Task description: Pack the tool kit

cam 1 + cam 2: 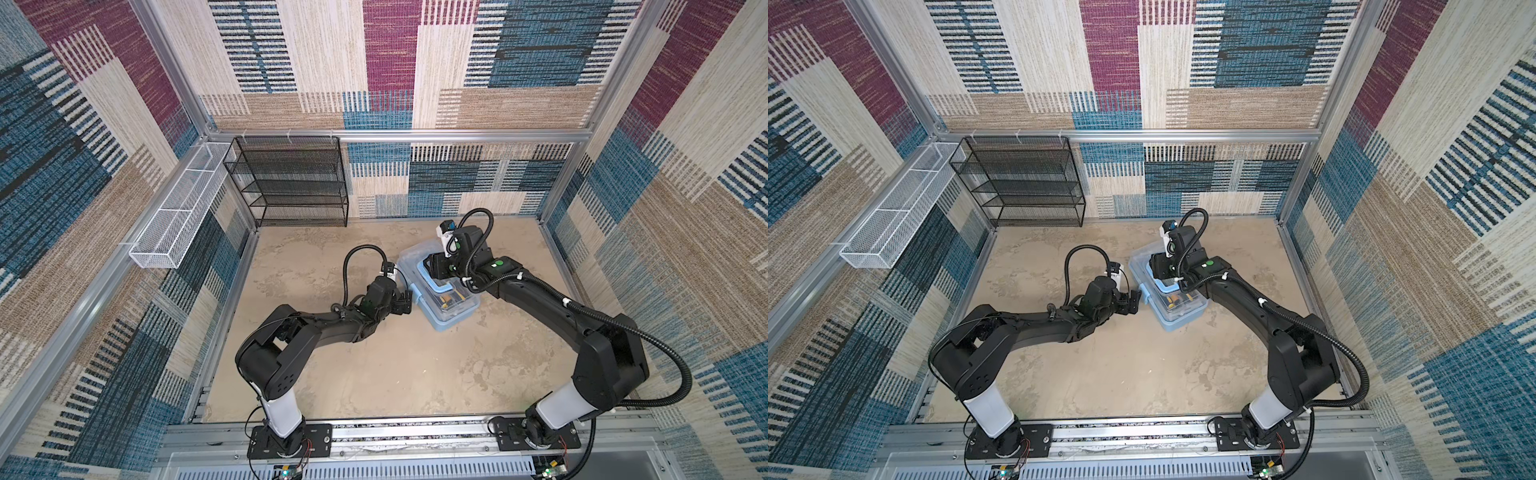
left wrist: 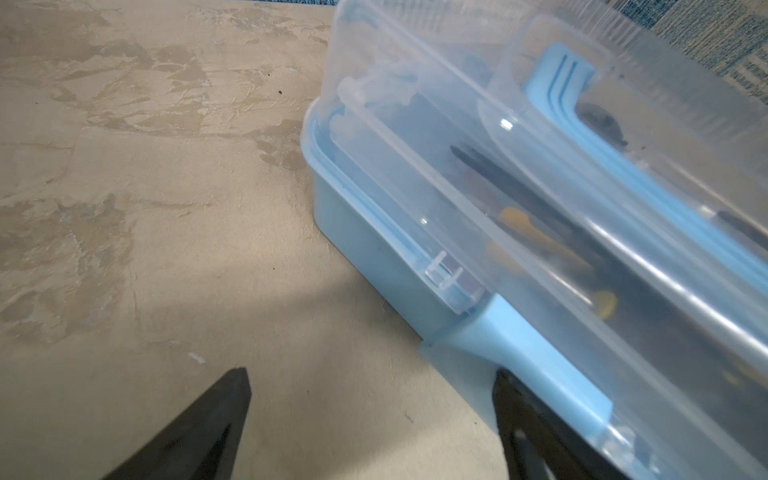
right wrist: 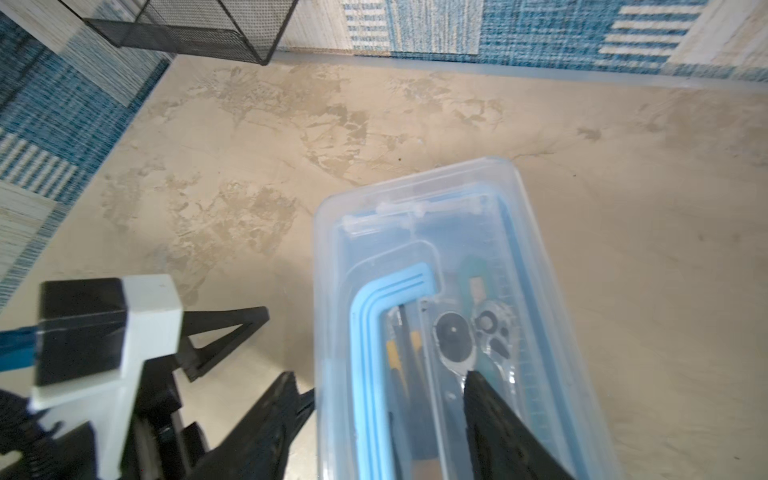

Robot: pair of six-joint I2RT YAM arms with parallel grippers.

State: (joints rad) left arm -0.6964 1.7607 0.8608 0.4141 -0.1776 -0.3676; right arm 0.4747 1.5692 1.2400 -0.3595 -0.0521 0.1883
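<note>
Left gripper (image 2: 372, 374) fingers sit closest to the lens in the left wrist view. The jaws are spread wide with only bare tabletop (image 2: 166, 208) between them, so nothing is held. One finger (image 2: 511, 399) is at the foot of the blue latch (image 2: 532, 361); I cannot tell whether it is touching or just beside it.

Tool kit (image 1: 440, 299): on the tabletop, right of centre toward the back wall, skewed to the table edges. The clear lid (image 2: 415, 124) is down on the light-blue base (image 2: 361, 241). The blue handle (image 3: 374, 324) is folded flat into the lid. Ratchet heads (image 3: 457, 336) and yellow-and-black tool handles (image 2: 536, 241) show through the lid. No loose tool is visible outside the box in both top views.

Right gripper (image 3: 378, 376): above the kit with jaws apart. One finger is outside the box's side wall and the other is over the lid above the ratchets. It grips nothing.

Judgement: packing looks done, and the step in hand is fastening the latch. I cannot tell whether it has snapped.

- Seat the lid rim all round first.
- Press the lid down with the right gripper near the latch side.
- Push the latch square-on with the left finger, not at a glancing angle.
- The box looks light and will likely slide on this smooth surface, so brace it.

Black mesh rack (image 1: 291, 183) and white mesh basket (image 1: 174, 216): far left corner, well apart from the kit, not involved.
</note>
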